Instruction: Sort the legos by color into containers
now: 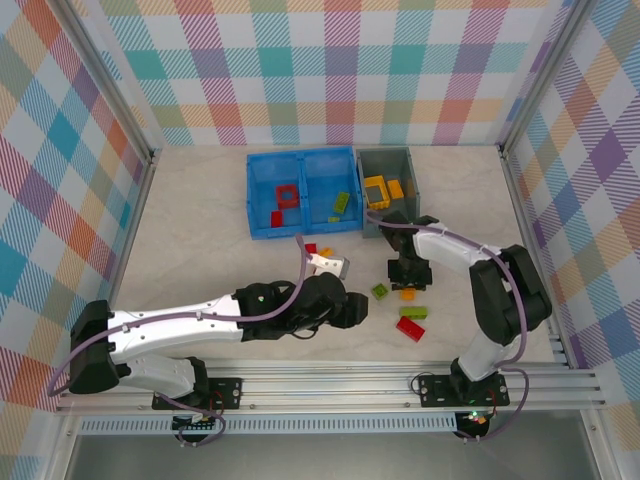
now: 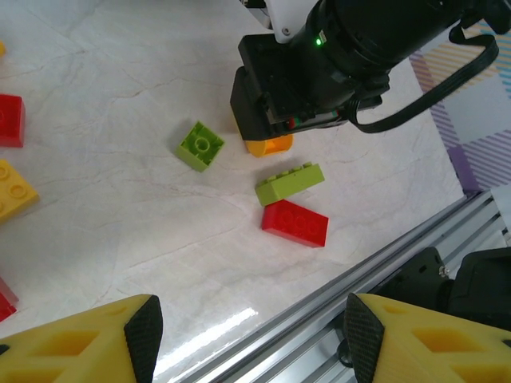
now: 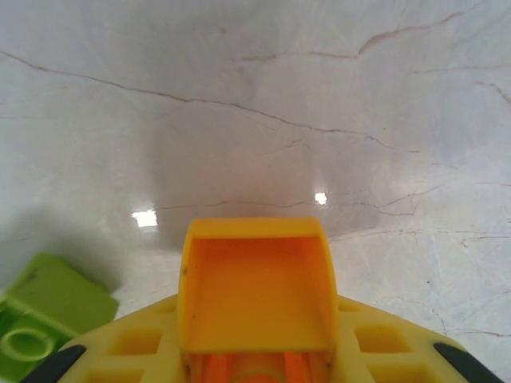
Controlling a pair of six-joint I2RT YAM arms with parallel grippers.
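1. The right gripper point(image 1: 409, 282) is clamping an orange brick point(image 3: 255, 287). In the right wrist view the brick is sitting square between the yellow fingers point(image 3: 160, 335), hollow side facing the camera and filling the gap.
2. I cannot tell whether the brick is touching the table point(image 1: 200, 230) or hanging just off it. The left wrist view is showing it poking out under the gripper body with shadow beneath.
3. Judging why it is being held: it is probably heading for the dark grey bin point(image 1: 385, 153), which is already holding orange-yellow pieces. That bin is sitting near, beyond the gripper toward the back wall.
4. The left gripper point(image 2: 251, 313) is hanging partly open and carrying nothing, aiming at the right arm's work spot. It is likely waiting clear so the arms are not crossing.
5. The green square brick point(image 2: 200, 145) is lying just beside the right gripper, on its left.
6. The long green brick point(image 2: 289, 183) and red brick point(image 2: 295, 223) are lying close together on the side nearer the rail point(image 2: 319, 295). Whether they are touching is unclear.
7. The blue bin point(image 1: 300, 231) is holding red pieces in its left compartment and a green one in its right, so the loose greens and reds are presumably going there.
8. A few more small pieces are lying on the table between the blue bin and the left arm.
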